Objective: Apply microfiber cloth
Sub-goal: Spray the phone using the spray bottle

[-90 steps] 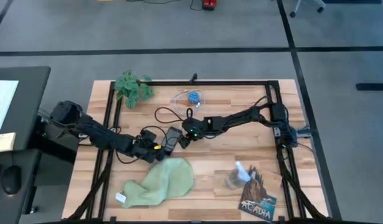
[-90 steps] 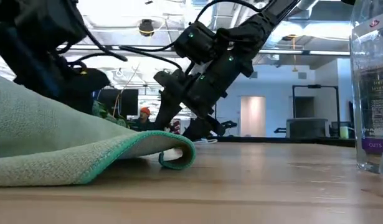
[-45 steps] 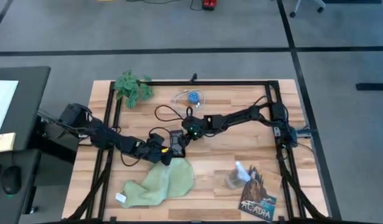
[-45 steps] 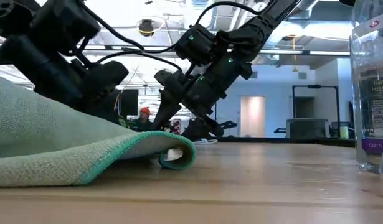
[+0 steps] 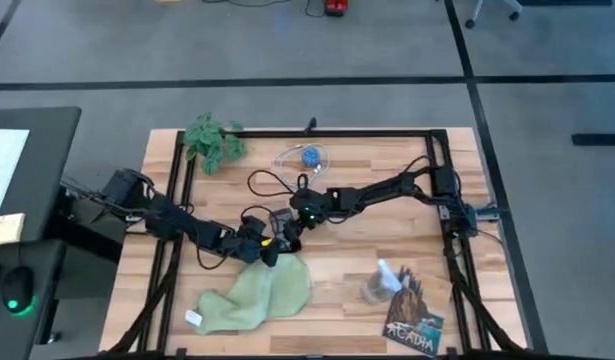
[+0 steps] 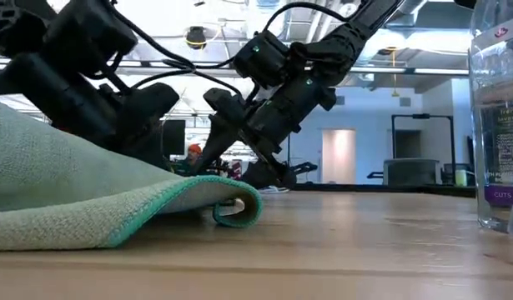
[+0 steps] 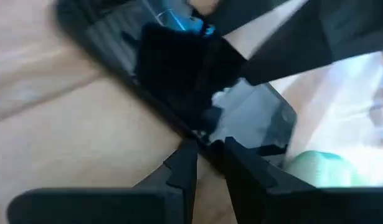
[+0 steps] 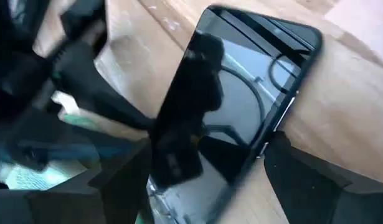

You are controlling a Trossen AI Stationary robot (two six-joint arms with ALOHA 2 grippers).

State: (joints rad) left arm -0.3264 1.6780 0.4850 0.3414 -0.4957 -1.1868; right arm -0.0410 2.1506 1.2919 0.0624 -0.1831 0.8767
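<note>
Mid-table, left tool nearly closed at phone, right tool spread around it, cloth nearby

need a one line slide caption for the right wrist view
Right gripper fingers straddle the black phone on the wooden table, left gripper close beside it.

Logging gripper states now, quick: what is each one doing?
Left gripper: nearly shut, tips at the phone's edge, holding nothing visible.
Right gripper: open, fingers either side of the phone.
</note>
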